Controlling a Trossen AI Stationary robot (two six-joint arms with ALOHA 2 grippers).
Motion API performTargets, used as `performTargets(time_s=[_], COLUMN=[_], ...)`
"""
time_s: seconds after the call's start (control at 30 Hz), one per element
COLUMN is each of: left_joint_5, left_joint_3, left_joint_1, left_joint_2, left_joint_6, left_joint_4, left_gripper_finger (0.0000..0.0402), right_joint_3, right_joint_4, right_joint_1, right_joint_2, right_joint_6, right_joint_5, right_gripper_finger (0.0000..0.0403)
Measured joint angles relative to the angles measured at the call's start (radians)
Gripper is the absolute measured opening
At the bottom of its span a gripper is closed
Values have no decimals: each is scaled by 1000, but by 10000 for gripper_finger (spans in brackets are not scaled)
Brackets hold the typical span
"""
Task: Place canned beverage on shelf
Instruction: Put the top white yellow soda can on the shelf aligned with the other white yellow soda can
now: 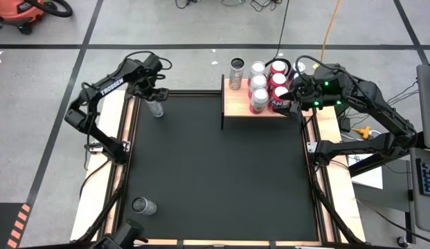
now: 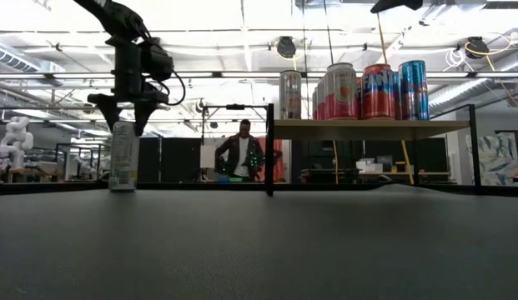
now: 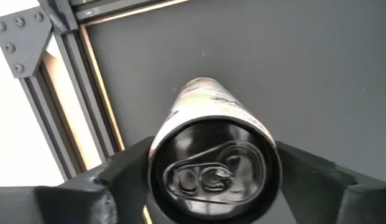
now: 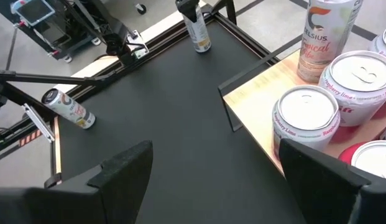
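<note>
1. The shelf (image 1: 237, 105) stands at the far side of the black table (image 1: 215, 173), near the right arm. It is a light wooden board on a black frame.
2. On the shelf I count eight cans in the high view: one slim can (image 1: 236, 73) at the left end, three white and red cans (image 1: 258, 84) in a column, three red cans (image 1: 278, 81) beside them, and one more can at the right end. All stand upright.
3. Two more cans are on the table. One upright can (image 1: 156, 108) stands near the far left corner, and another stands near the front left corner.
4. The left gripper (image 1: 154, 95) is directly above the far upright can, with one finger on each side of its top. In the left wrist view the fingers (image 3: 127, 165) are beside the can but I cannot tell if they press it.
5. The right gripper (image 1: 292, 97) is at the right end of the shelf, over the red cans. Its jaws are spread wide and hold nothing.
6. A person (image 2: 242, 150) stands in the room behind the table.
</note>
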Motion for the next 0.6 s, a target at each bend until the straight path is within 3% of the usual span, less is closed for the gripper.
performTargets(time_s=[0.23, 0.4, 0.6], left_joint_5=[23, 69, 183], left_joint_3=[3, 52, 218], left_joint_1=[34, 33, 33], left_joint_2=[0, 1, -1], left_joint_6=[101, 155, 264], left_joint_4=[-26, -95, -231], left_gripper_finger=[241, 241, 252], right_joint_3=[0, 0, 0], right_joint_4=[0, 49, 196], right_joint_1=[0, 0, 1], right_joint_2=[0, 9, 38], right_joint_6=[0, 0, 39], right_joint_5=[50, 50, -6], right_gripper_finger=[329, 329, 329])
